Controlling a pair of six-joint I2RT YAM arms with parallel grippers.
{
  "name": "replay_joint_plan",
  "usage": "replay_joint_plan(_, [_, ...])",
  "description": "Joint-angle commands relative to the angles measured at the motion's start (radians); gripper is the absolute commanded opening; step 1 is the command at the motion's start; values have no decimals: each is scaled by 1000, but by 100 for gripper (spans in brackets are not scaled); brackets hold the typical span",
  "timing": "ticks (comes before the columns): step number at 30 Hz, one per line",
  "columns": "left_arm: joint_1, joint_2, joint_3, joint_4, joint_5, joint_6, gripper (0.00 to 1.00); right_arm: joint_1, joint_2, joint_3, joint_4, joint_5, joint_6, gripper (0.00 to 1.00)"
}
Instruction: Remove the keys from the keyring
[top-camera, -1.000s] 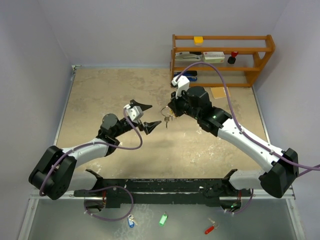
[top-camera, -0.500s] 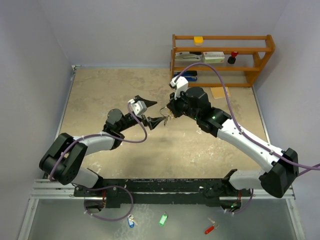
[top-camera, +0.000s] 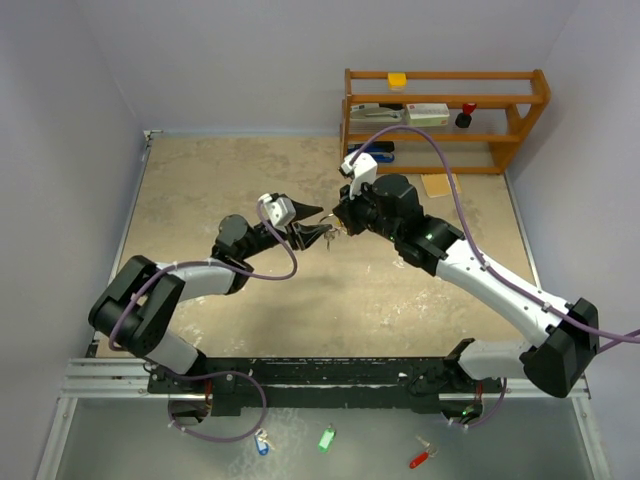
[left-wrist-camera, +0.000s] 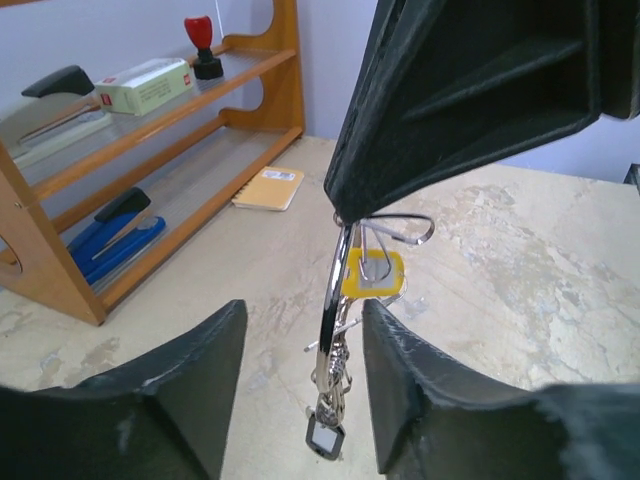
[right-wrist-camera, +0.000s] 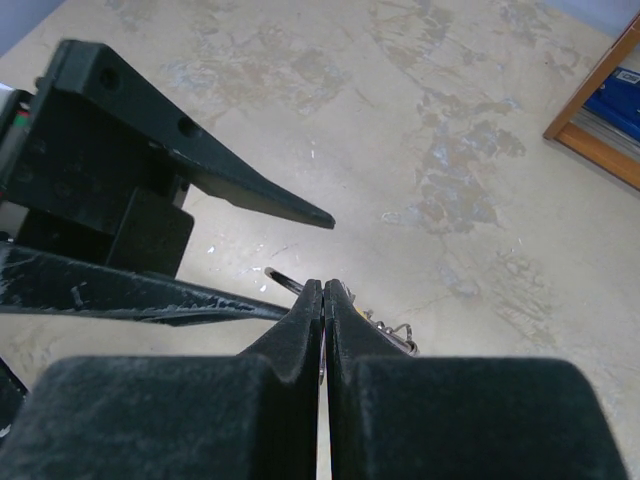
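The keyring (left-wrist-camera: 338, 285) hangs edge-on from my right gripper (top-camera: 338, 224), which is shut on its top; the pinch shows in the right wrist view (right-wrist-camera: 323, 291). The keys hang below it: a yellow-headed one (left-wrist-camera: 373, 274), plain silver ones (left-wrist-camera: 335, 372) and a black-headed one (left-wrist-camera: 325, 438) lowest. My left gripper (left-wrist-camera: 300, 395) is open, one finger on each side of the hanging keys, without touching them. In the top view it (top-camera: 310, 233) sits just left of the right gripper above the floor. A short piece of ring (right-wrist-camera: 284, 279) shows beside the right fingers.
A wooden shelf (top-camera: 445, 120) stands at the back right with a blue stapler (left-wrist-camera: 110, 232), a box (left-wrist-camera: 145, 85) and a red stamp (left-wrist-camera: 200, 45). A tan notepad (left-wrist-camera: 268, 187) lies by it. Blue (top-camera: 262, 443), green (top-camera: 326, 438) and red (top-camera: 421, 459) keys lie on the near ledge.
My left gripper has moved right and now straddles the keys hanging from the ring. The right gripper has kept its hold almost still.
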Motion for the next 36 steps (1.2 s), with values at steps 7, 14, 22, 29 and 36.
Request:
replay_joint_plan(7, [-3, 69, 50, 185, 67, -112, 25, 8, -39, 2, 69, -14, -2, 0])
replay_joint_plan(14, [-6, 119, 67, 322, 83, -210, 0, 9, -37, -11, 79, -11, 1, 0])
replay_joint_plan(22, [-13, -73, 54, -104, -119, 31, 0, 9, -78, -52, 140, 7, -35, 25])
replay_joint_plan(29, [-51, -354, 153, -689, -434, 303, 0, 13, -200, -192, 328, 70, -64, 45])
replay_joint_plan(36, [-86, -489, 271, -863, -691, 379, 0, 32, -163, -240, 329, 123, -75, 49])
